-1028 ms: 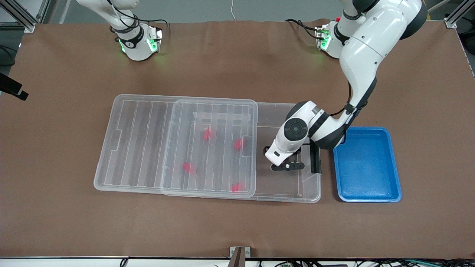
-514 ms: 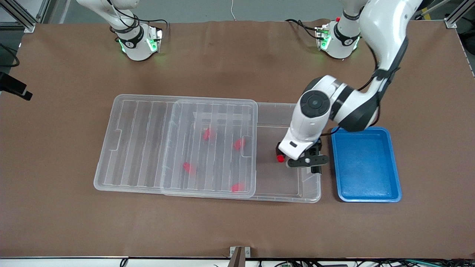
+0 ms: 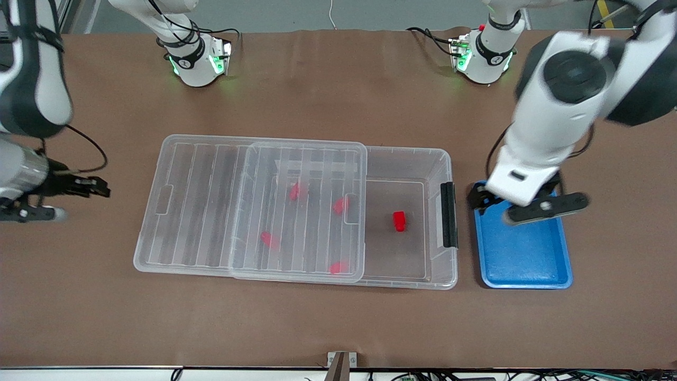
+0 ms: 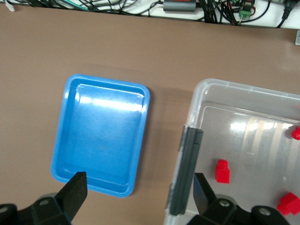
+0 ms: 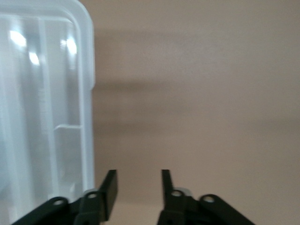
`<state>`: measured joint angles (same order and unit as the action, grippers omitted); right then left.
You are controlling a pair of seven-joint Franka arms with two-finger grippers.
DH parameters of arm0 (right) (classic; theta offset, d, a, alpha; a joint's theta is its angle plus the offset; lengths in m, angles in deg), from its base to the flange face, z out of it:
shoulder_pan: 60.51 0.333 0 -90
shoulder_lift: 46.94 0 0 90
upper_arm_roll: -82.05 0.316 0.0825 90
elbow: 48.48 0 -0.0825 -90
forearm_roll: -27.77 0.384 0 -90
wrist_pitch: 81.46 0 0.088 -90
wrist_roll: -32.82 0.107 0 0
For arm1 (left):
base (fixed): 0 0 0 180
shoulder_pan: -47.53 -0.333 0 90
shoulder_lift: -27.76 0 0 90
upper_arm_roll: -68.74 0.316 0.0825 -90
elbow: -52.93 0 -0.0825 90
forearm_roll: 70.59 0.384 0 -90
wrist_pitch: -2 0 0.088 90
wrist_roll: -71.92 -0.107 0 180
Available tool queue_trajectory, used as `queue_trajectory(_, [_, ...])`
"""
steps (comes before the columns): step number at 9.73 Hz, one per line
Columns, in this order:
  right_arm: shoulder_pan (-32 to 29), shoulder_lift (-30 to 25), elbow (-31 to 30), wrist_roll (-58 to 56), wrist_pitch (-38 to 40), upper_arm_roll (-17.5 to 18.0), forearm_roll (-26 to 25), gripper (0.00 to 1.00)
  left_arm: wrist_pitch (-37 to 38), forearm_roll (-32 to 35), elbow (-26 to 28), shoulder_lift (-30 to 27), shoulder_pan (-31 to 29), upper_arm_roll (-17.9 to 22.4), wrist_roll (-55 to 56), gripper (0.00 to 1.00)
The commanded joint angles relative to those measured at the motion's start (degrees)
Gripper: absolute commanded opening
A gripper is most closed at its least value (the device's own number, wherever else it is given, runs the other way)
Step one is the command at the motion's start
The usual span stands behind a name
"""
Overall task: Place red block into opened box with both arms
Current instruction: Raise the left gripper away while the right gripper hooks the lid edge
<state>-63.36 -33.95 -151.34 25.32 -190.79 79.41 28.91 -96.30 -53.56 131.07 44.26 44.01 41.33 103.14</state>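
The red block (image 3: 399,221) (image 4: 222,170) lies on the floor of the box (image 3: 443,159) (image 4: 206,91), in its uncovered part beside the black clip (image 3: 448,214) (image 4: 187,173). My left gripper (image 3: 545,209) (image 4: 139,190) hangs open and empty, high over the strip between the clip end and the blue tray. My right gripper (image 3: 37,214) (image 5: 138,187) is over bare table past the lid's end at the right arm's end. Its fingers stand apart with a narrow gap and nothing between them.
The ribbed clear lid (image 3: 248,206) (image 5: 42,117) is slid toward the right arm's end, covering most of the box and overhanging it. Several more red blocks show through the lid, four of them (image 3: 341,205). A blue tray (image 3: 523,254) (image 4: 101,133) sits beside the clip end.
The left gripper let go of the red block in the box, then rose and swung toward the blue tray. The right arm came into view and its fingers narrowed.
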Motion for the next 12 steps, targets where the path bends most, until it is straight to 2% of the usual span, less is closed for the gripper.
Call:
queue_trajectory(1, [0.9, -3.0, -8.7, -1.8, -4.5, 0.1, 2.5, 0.00, 3.9, -7.0, 1.0, -3.2, -6.9, -0.2, -11.0, 1.00])
queue_trajectory(2, [2.0, -3.0, -9.7, -1.8, -5.4, 0.1, 4.7, 0.00, 5.7, -7.7, 1.0, -4.3, -9.1, -0.4, -13.2, 1.00])
queue_trajectory(4, [3.8, -2.7, -11.8, -1.8, -8.8, 0.2, 5.3, 0.00, 8.1, -10.3, 1.0, -6.9, -11.7, 0.1, -16.3, 1.00])
queue_trajectory(5, [4.3, -2.7, -13.0, -1.7, -10.4, 0.5, 5.4, 0.00, 8.2, -11.5, 1.5, -9.4, -11.3, 1.8, -18.0, 1.00])
queue_trajectory(6, [4.7, -2.7, -13.1, -1.6, -10.6, 0.7, 5.7, 0.00, 9.6, -12.1, 2.1, -11.1, -8.9, 5.8, -19.5, 1.00])
queue_trajectory(7, [5.1, -2.6, -13.1, -1.6, -10.5, 1.7, 7.4, 0.00, 11.4, -13.0, 2.5, -12.7, -4.7, 12.0, -22.7, 1.00])
queue_trajectory(9, [5.7, -2.0, -12.6, -0.9, -10.6, 4.6, 8.8, 0.00, 11.5, -15.9, 7.3, -16.7, -0.6, 19.6, -28.4, 1.00])
queue_trajectory(10, [5.8, -1.9, -12.4, -0.9, -10.8, 5.9, 9.6, 0.00, 11.5, -16.2, 10.0, -18.9, 0.3, 21.2, -29.5, 1.00])
queue_trajectory(12, [5.9, 0.2, -10.3, -0.8, -10.9, 8.8, 10.0, 0.00, 12.7, -16.2, 11.6, -20.3, 0.4, 21.2, -29.6, 1.00])
